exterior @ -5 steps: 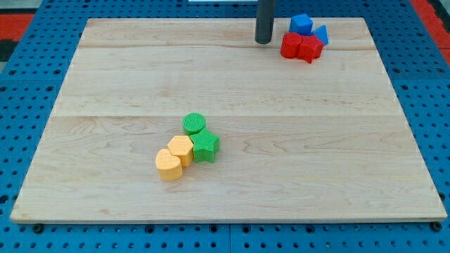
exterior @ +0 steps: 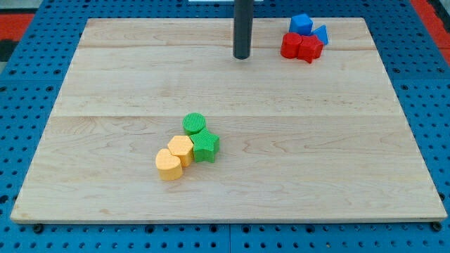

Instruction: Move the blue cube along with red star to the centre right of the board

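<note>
The blue cube sits near the board's top right corner. A second blue block lies just to its right. The red star lies below them, touching a red block on its left. My tip rests on the board to the left of this cluster, about a block's width clear of the red block and touching nothing.
The wooden board lies on a blue pegboard. Near the middle, a green cylinder, a green star, a yellow hexagon and a yellow heart sit bunched together.
My tip has slid to the view's left and slightly down, away from the red and blue blocks. No block has moved.
</note>
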Robot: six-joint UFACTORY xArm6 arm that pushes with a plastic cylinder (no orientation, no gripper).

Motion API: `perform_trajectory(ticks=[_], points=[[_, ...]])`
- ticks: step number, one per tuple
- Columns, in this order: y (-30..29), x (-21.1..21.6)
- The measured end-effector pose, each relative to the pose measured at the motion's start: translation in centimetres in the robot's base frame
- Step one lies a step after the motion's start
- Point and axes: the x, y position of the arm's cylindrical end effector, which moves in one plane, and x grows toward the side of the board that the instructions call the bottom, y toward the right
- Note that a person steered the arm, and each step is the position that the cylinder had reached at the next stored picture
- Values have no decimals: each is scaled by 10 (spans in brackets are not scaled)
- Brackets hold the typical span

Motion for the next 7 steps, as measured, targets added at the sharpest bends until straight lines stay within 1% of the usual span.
perform_trajectory(ticks=[1, 2, 3, 4, 5, 6, 7], points=[[12, 11], [29, -35], [52, -107], [54, -108], [98, -107], [116, -107], [156, -105]])
